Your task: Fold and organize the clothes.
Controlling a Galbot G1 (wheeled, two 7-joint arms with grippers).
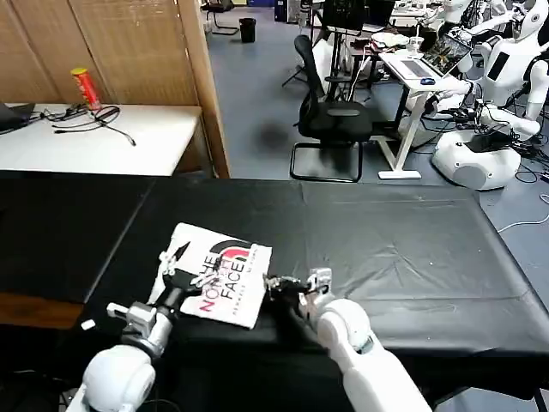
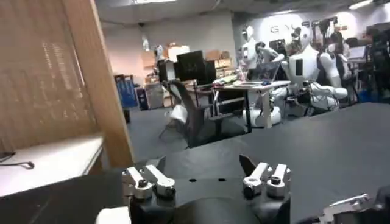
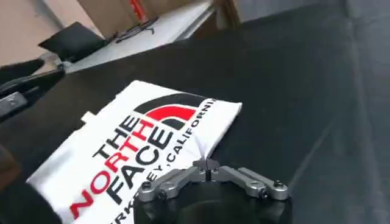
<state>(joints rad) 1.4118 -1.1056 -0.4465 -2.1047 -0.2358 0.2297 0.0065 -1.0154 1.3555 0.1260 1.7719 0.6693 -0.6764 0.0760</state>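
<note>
Head view: the white T-shirt [image 1: 219, 275] is lying folded into a compact, roughly rectangular packet on the bench [image 1: 403, 249], print side up, at about 7 o'clock from the bench's middle and near the front edge. The black-and-red "THE NORTH FACE" lettering is running diagonally across it, with a red-and-black curved emblem at the packet's far side. The fabric is looking soft and matte, with rounded corners. The bench covering is a black cloth showing shallow wrinkles and fold lines. The left gripper [image 1: 174, 262] is sitting over the packet's 9 o'clock edge; the right gripper [image 1: 276, 285] is sitting just beside its 3 o'clock edge.

Left wrist view: the left gripper [image 2: 207, 176] is showing its jaws spread wide apart, with nothing between them. The fingers [image 2: 266, 177] are dark at the tips with grey metal knuckles and round screw heads. Black cloth is stretching out ahead of them.

Right wrist view: the right gripper [image 3: 207, 165] is showing its jaws pressed together, tips meeting at a point that is lying at the T-shirt's [image 3: 122, 158] edge; whether any cloth is pinched there cannot be told. The linkages are grey metal. The print is reading crisp on smooth white cotton, and a small white tag is sticking out from one edge.
</note>
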